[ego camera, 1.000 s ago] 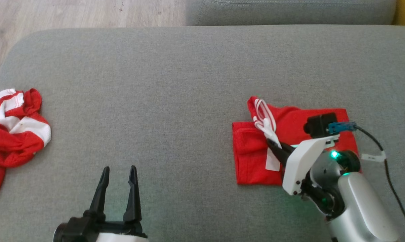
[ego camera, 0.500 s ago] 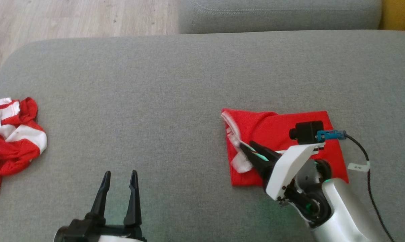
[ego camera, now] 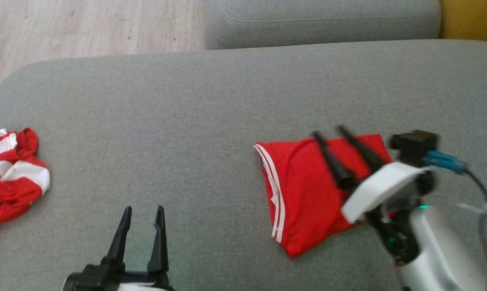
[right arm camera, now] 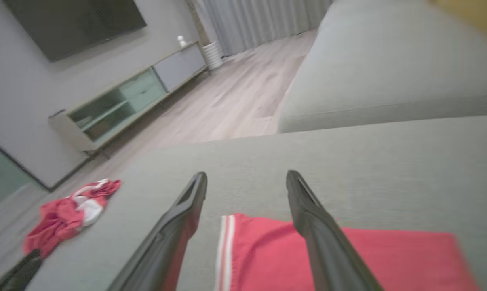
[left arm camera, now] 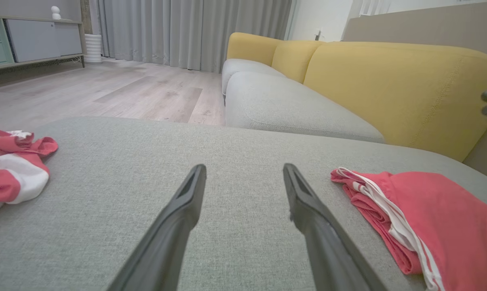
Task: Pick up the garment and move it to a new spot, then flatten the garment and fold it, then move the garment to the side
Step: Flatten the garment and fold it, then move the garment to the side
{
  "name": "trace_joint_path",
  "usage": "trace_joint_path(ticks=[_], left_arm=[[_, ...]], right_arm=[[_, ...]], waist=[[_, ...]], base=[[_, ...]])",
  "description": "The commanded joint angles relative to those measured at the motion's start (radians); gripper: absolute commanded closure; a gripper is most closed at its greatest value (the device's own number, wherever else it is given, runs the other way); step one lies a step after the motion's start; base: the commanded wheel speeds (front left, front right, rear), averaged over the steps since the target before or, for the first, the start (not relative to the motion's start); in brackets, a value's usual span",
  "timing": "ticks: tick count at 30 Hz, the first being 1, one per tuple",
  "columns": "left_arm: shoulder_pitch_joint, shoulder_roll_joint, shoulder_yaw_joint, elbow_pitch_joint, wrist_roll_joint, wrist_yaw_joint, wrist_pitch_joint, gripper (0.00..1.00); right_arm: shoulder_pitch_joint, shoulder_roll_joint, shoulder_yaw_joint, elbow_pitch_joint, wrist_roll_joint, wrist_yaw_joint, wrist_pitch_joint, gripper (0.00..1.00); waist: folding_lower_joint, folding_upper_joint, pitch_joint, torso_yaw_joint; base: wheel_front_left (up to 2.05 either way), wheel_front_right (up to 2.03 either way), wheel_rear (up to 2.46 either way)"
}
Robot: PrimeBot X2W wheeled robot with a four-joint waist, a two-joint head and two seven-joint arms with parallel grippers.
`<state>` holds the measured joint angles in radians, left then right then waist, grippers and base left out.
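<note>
A folded red garment [ego camera: 304, 190] with white stripes along its left edge lies on the grey cushion [ego camera: 186, 121], right of centre. It also shows in the left wrist view [left arm camera: 429, 218] and the right wrist view [right arm camera: 308, 258]. My right gripper [ego camera: 328, 133] hovers open above the garment's far right part, with nothing between its fingers [right arm camera: 304, 210]. My left gripper [ego camera: 143, 210] stands open near the front edge, well left of the garment, holding nothing [left arm camera: 243, 173].
A crumpled red and white garment [ego camera: 9, 173] lies at the cushion's left edge. A second grey seat [ego camera: 320, 18] and a yellow sofa back [left arm camera: 388, 81] stand behind. Wooden floor [ego camera: 65, 28] lies beyond the far left corner.
My right gripper let go of the garment's white-striped edge, opened and rose to the right. The flap now lies folded over, stripes along the left edge. The head camera shifted slightly.
</note>
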<state>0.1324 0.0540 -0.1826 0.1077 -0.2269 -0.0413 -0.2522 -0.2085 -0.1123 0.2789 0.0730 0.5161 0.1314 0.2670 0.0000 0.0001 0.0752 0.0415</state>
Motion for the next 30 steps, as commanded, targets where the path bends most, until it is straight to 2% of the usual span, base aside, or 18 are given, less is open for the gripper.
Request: trace_joint_path(ticks=[1,6,10,14,17,23,30], left_arm=[[-0.012,-0.004,0.041,-0.036,0.01,-0.002,-0.01,0.0],[-0.019,-0.004,0.047,-0.024,0.025,-0.015,-0.01,0.0],[-0.021,-0.004,0.052,-0.013,0.03,-0.023,-0.01,0.0],[-0.016,-0.004,0.057,0.019,0.044,-0.03,-0.01,0.0],[-0.013,-0.004,0.062,0.057,0.052,-0.038,-0.01,0.0],[-0.015,-0.004,0.078,0.142,0.054,-0.03,-0.01,0.0],[-0.013,-0.004,0.102,0.149,0.048,-0.031,-0.01,0.0]], right_arm=[[0.005,-0.025,-0.01,-0.044,-0.044,-0.001,-0.038,0.0],[0.071,-0.092,-0.108,-0.026,-0.207,-0.001,-0.186,0.0],[0.12,-0.112,-0.166,0.006,-0.281,-0.001,-0.287,0.0],[0.182,-0.108,-0.226,0.078,-0.346,-0.001,-0.417,0.0],[0.216,-0.081,-0.26,0.134,-0.367,-0.001,-0.486,0.0],[0.258,-0.043,-0.275,0.205,-0.391,-0.001,-0.527,0.0],[0.291,-0.03,-0.265,0.186,-0.385,-0.001,-0.528,0.0]], waist=[[0.0,-0.0001,-0.004,-0.002],[0.0,-0.0001,-0.028,0.005],[0.0,-0.0001,-0.039,0.012],[0.0,-0.0001,-0.058,0.021],[0.0,-0.0001,-0.073,0.026],[0.0,-0.0001,-0.089,0.03],[0.0,-0.0001,-0.095,0.032]], base=[[0.0,0.0,0.0],[0.0,0.0,0.0],[0.0,0.0,0.0],[0.0,0.0,0.0],[0.0,0.0,0.0],[0.0,0.0,0.0],[0.0,0.0,0.0]])
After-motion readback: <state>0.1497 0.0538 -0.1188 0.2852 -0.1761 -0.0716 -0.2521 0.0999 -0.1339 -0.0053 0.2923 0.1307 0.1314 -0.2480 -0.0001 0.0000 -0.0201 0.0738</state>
